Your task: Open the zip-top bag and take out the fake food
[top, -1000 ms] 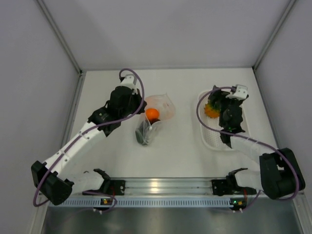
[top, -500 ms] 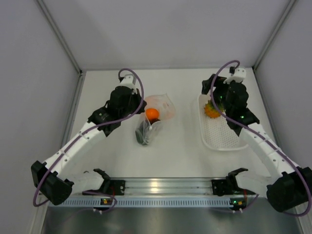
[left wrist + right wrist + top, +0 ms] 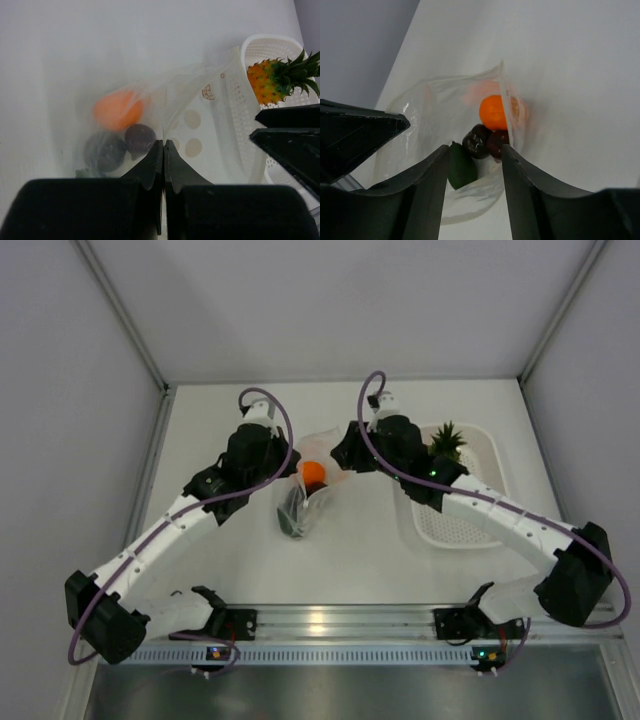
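Note:
The zip-top bag (image 3: pixel 322 498) lies mid-table with its mouth held open. My left gripper (image 3: pixel 163 146) is shut on the bag's edge (image 3: pixel 200 107). Inside the bag are fake food pieces: a round orange fruit (image 3: pixel 492 112), two dark brown round pieces (image 3: pixel 477 142), and a dark green piece (image 3: pixel 462 166). My right gripper (image 3: pixel 472 152) hovers at the bag's mouth, jaws apart, nothing pinched between them. From above it sits just right of the orange fruit (image 3: pixel 313 473). The pineapple (image 3: pixel 443 443) stands in the basket.
The white perforated basket (image 3: pixel 462 530) sits at the right, behind my right forearm. In the left wrist view its rim (image 3: pixel 272 44) and the right gripper's dark fingers (image 3: pixel 292 140) lie close to the bag. Grey walls enclose the table on three sides.
My right arm swung left from the basket to the bag's mouth, leaving the pineapple in the basket, and its jaws narrowed. The left arm stayed still, holding the bag.

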Robot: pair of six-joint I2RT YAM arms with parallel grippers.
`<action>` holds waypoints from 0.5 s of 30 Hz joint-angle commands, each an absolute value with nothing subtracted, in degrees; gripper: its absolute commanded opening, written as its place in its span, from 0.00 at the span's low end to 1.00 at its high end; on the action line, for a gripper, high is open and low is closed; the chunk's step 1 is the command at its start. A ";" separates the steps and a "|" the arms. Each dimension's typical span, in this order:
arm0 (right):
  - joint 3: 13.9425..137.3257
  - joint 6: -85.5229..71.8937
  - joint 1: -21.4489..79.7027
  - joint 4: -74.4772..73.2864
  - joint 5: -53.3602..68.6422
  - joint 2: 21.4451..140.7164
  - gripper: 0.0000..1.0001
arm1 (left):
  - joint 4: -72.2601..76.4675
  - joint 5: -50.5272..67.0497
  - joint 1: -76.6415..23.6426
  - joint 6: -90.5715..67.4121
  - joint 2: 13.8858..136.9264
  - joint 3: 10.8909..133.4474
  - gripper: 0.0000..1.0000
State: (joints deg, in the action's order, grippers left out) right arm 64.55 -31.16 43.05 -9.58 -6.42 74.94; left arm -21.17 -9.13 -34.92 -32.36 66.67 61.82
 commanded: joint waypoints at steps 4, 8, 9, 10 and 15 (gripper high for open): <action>71.54 -35.07 50.00 -9.32 -10.19 82.25 0.41 | -16.61 -12.30 -34.63 -34.80 64.42 60.29 0.00; 75.75 -35.94 51.76 -11.15 -11.51 87.09 0.40 | -16.61 -13.18 -34.63 -35.42 63.72 59.50 0.00; 76.37 -36.12 51.94 -11.34 -11.77 88.06 0.41 | -16.44 -13.18 -34.63 -35.77 63.46 59.33 0.00; 77.51 -36.56 52.20 -12.12 -12.39 89.98 0.40 | -15.91 -13.10 -34.63 -35.86 63.28 59.15 0.00; 81.38 -37.53 52.65 -15.02 -14.32 95.79 0.40 | -14.33 -12.74 -34.63 -36.74 61.79 56.96 0.00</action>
